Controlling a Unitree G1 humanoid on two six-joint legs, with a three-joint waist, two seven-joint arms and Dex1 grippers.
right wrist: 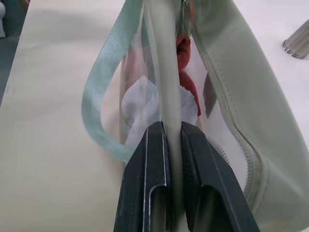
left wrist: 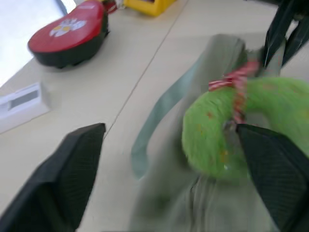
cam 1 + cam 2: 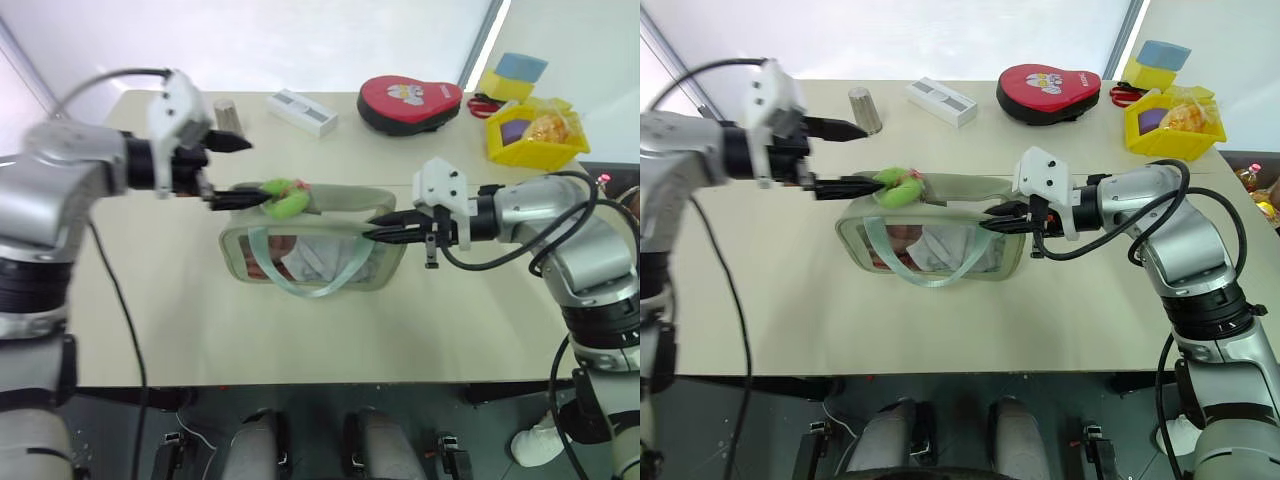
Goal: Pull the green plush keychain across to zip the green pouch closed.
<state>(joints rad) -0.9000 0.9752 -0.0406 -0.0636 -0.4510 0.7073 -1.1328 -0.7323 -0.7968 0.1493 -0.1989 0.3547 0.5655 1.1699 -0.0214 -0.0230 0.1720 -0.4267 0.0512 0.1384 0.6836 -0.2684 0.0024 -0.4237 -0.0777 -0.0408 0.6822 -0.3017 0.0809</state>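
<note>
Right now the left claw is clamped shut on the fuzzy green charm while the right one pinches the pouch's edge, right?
Not quite: the left gripper stands open, the green plush keychain loose between its fingers, as the left wrist view shows. The right gripper does pinch the green pouch.

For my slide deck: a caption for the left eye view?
Left gripper open beside green plush keychain; right gripper pinching green pouch.

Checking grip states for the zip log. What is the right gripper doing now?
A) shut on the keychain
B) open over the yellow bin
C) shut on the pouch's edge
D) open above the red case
C: the right wrist view shows the right gripper with both fingers pinched on the pouch edge, while the keychain sits at the far end by the open left gripper.
</note>
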